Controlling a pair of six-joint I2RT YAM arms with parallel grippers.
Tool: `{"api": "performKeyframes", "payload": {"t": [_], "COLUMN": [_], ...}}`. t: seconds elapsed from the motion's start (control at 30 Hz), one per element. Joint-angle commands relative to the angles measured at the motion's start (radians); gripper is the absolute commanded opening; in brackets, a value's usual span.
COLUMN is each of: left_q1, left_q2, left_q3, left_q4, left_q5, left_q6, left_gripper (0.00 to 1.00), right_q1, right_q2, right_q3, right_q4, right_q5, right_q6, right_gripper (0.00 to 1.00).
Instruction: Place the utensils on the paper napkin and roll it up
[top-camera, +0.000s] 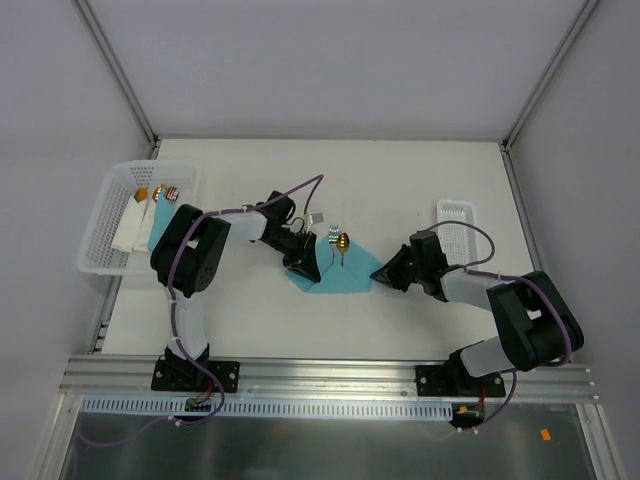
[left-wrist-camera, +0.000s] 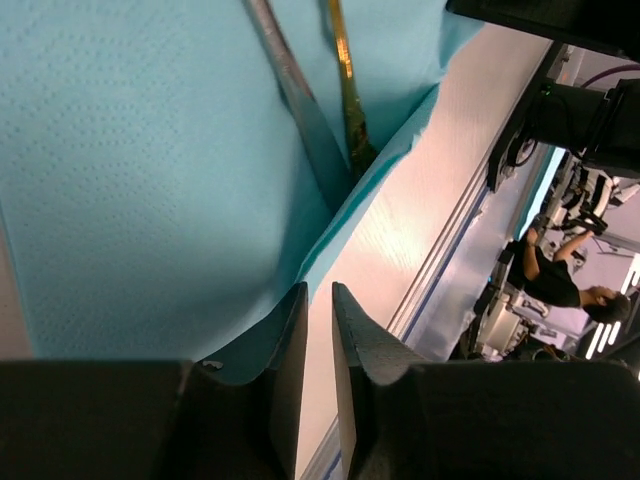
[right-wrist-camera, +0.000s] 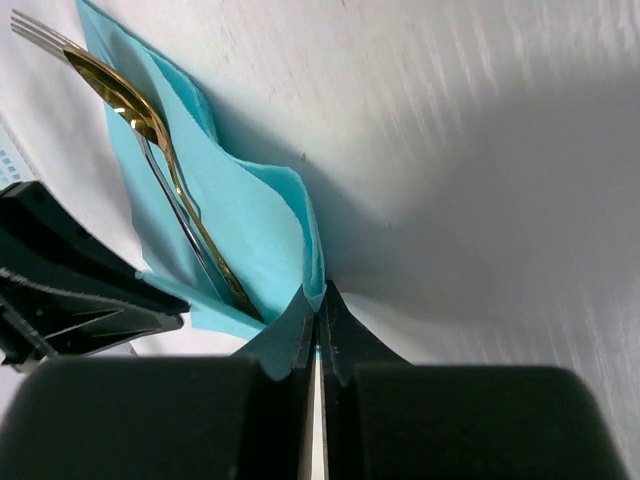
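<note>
The turquoise paper napkin (top-camera: 335, 275) lies mid-table, partly folded over the utensils. A gold spoon (top-camera: 343, 242) and a silver fork (top-camera: 331, 235) stick out of its far side. My left gripper (top-camera: 303, 266) rests at the napkin's left edge. In the left wrist view its jaws (left-wrist-camera: 318, 290) stand slightly apart with only bare table between them, the napkin (left-wrist-camera: 150, 180) beside them, and the utensil handles (left-wrist-camera: 347, 100) lying in the fold. My right gripper (top-camera: 386, 274) is shut on the napkin's raised right edge (right-wrist-camera: 312, 270); the spoon (right-wrist-camera: 130, 100) lies inside.
A white basket (top-camera: 100, 225) holding packets and small items hangs over the table's left edge. A small white tray (top-camera: 455, 213) sits at the right. The left gripper also shows in the right wrist view (right-wrist-camera: 70, 300).
</note>
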Motion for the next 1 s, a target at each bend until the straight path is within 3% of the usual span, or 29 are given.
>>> {"api": "performKeyframes", "payload": {"t": [0.0, 0.4, 0.6, 0.83, 0.97], "left_q1": [0.01, -0.061, -0.027, -0.015, -0.068], "left_q2": [-0.1, -0.106, -0.204, -0.515, -0.687], "left_q3": [-0.008, 0.024, -0.082, -0.247, -0.332], "left_q4": [0.043, 0.117, 0.229, 0.16, 0.013], "left_q5": [-0.003, -0.013, -0.019, -0.016, -0.093], "left_q6": [-0.003, -0.08, -0.088, 0.373, 0.808], "left_gripper": [0.17, 0.2, 0.19, 0.43, 0.45], "right_q1": [-0.024, -0.047, -0.047, -0.047, -0.048], "right_q2": [0.019, 0.045, 0.052, 0.053, 0.058], "right_q3": [0.05, 0.1, 0.104, 0.106, 0.107], "right_q4": [-0.059, -0.099, -0.12, -0.137, -0.145], "right_q5": [-0.011, -0.048, -0.048, -0.048, -0.051], "right_q6": [-0.071, -0.112, -0.118, -0.126, -0.126], "right_gripper": [0.0, 0.0, 0.0, 0.0, 0.0]}}
